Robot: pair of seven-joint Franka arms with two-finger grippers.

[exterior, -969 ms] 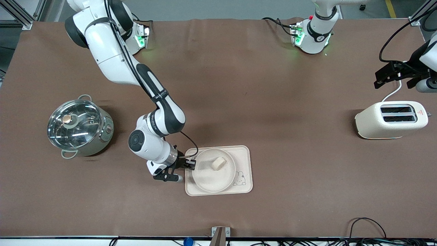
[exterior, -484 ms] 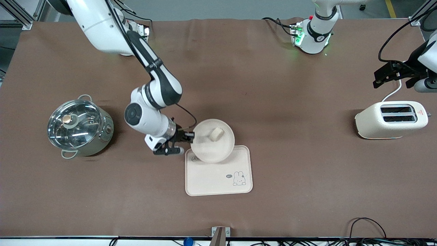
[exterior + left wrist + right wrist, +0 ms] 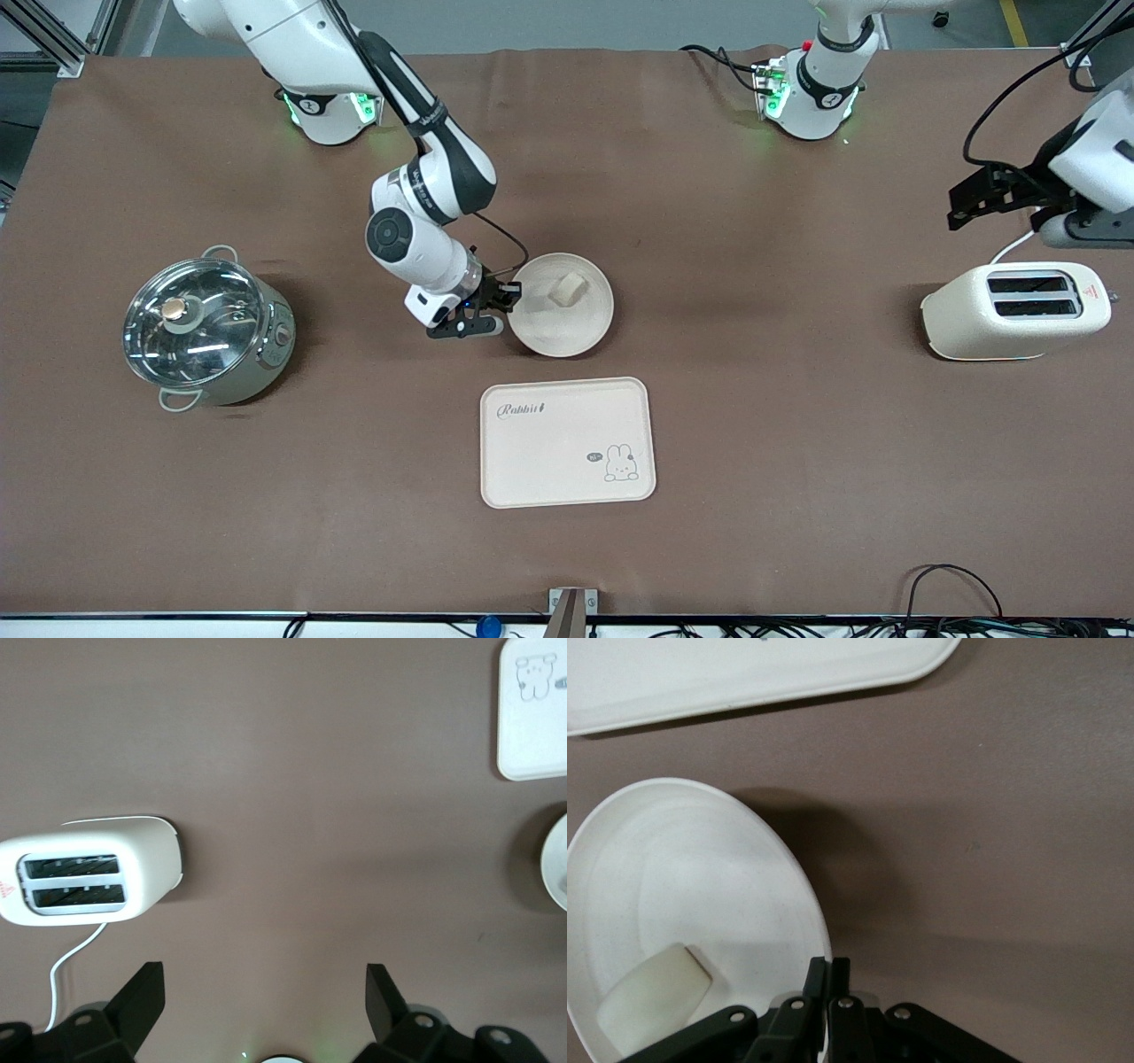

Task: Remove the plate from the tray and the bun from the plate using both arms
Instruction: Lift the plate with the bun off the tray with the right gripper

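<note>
Bright even overhead light, soft shadows, glare on the pot lid (image 3: pixel 190 322).

We see two arms with glossy white shells broken by black joint bands, the right arm (image 3: pixel 416 190) carrying a round black cap on its wrist housing and a thin black cable that loops down to its black right gripper (image 3: pixel 507 299), and both bases glow green where they meet the table. The left arm (image 3: pixel 1094 159) ends in a white and grey wrist with black cables arching off it toward its black left gripper (image 3: pixel 266 1014). Up close, the right gripper's linkages (image 3: pixel 833 1023) are matte black with small silver screw heads at the pivots, and the left gripper's fingers (image 3: pixel 142 1001) are plain black wedges with round holes in the blocks below them.
</note>
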